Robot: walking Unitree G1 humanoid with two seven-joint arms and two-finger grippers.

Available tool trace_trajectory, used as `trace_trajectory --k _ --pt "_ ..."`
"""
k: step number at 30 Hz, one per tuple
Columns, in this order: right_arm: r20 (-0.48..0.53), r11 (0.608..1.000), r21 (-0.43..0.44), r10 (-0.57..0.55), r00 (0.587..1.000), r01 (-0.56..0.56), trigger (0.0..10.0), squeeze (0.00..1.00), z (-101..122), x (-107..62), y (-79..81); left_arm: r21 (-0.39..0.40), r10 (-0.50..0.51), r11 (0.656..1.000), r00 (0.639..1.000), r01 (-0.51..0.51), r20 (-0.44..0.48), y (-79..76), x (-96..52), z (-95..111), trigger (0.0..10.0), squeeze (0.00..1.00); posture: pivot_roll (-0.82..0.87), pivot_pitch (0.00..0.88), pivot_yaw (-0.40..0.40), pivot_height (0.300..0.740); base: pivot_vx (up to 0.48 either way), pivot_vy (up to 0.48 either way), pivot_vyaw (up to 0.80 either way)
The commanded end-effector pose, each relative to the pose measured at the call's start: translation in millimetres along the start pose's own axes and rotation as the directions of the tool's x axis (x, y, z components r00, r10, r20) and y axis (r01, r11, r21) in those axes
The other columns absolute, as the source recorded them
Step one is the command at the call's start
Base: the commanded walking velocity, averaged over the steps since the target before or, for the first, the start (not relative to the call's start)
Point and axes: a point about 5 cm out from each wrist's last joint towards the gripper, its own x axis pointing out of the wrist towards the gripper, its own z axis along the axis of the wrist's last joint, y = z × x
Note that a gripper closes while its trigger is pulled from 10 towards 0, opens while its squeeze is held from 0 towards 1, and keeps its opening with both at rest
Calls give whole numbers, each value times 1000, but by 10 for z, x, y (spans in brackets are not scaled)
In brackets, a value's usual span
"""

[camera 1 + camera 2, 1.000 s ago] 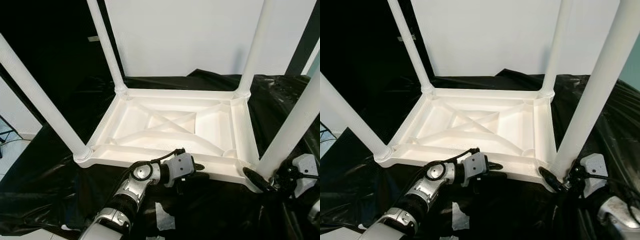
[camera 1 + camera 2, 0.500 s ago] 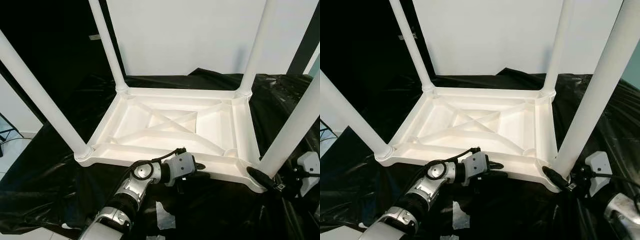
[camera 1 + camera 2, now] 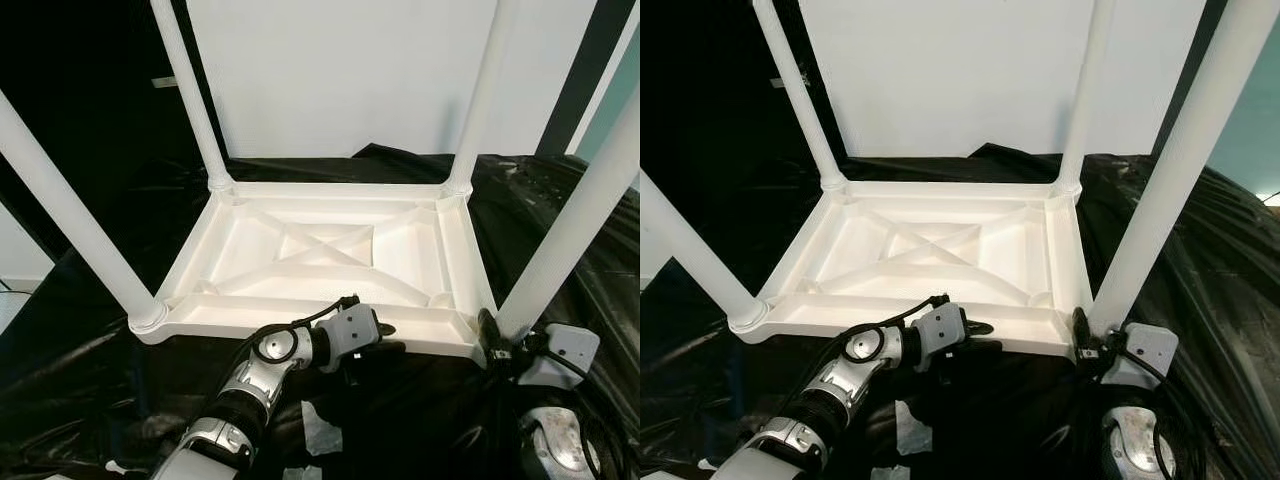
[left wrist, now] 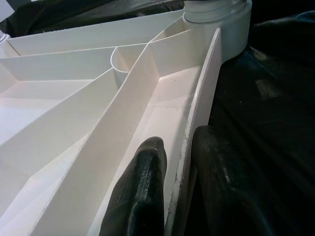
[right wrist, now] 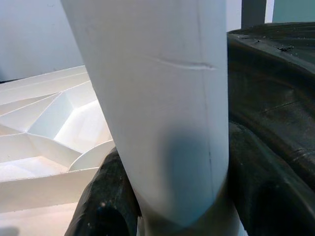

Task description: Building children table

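White plastic children's table [image 3: 325, 255] lies upside down on black plastic sheeting [image 3: 90, 380], ribbed underside facing up, with four white legs standing up from its corners. We note a white wall panel [image 3: 340, 70] behind it.

Left end effector [image 3: 385, 340] is at the near rim of the table [image 4: 197, 113], roughly midway along that edge. In the left wrist view its two black fingers [image 4: 142, 191] straddle the thin rim wall: one finger sits inside the trough, the other outside against the sheeting. The gap is narrow, and the fingers are pinched on the rim.

Right end effector [image 3: 1080, 335] is at the near right corner, at the base of the near right leg [image 3: 1160, 170]. In the right wrist view the leg [image 5: 157, 98] stands between the two black fingers [image 5: 98, 206], which wrap its lower part from both sides and touch it. We record this as a grip on the leg, close above the corner socket.

Near left leg [image 3: 75, 220] stands in its socket at the near left corner. Far left leg [image 3: 190, 100] and far right leg [image 3: 480, 100] stand at the two far corners, near the panel. All four legs lean outward in the head views; we cannot tell whether that is lens effect or true tilt.

Scraps of pale tape [image 3: 320, 435] lie on the sheeting near the left forearm.
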Motion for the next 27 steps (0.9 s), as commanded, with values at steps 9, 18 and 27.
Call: trace_trajectory --k 9,18,27 --pt "-88 983 -47 175 981 -179 10000 1000 -152 4 235 -94 22 995 992 -34 -121 -209 13 -283 10000 0 -88 0 56 740 0 0 0" --pt "-126 811 -152 551 825 -565 10000 0 73 -13 -23 -100 27 994 993 -39 -117 -222 40 -275 10000 0 -96 0 56 740 0 0 0" --pt "-249 688 -196 654 714 -698 10000 0 149 40 -312 -95 26 995 993 -38 -118 -210 25 -277 10000 0 -92 0 70 740 0 0 0"
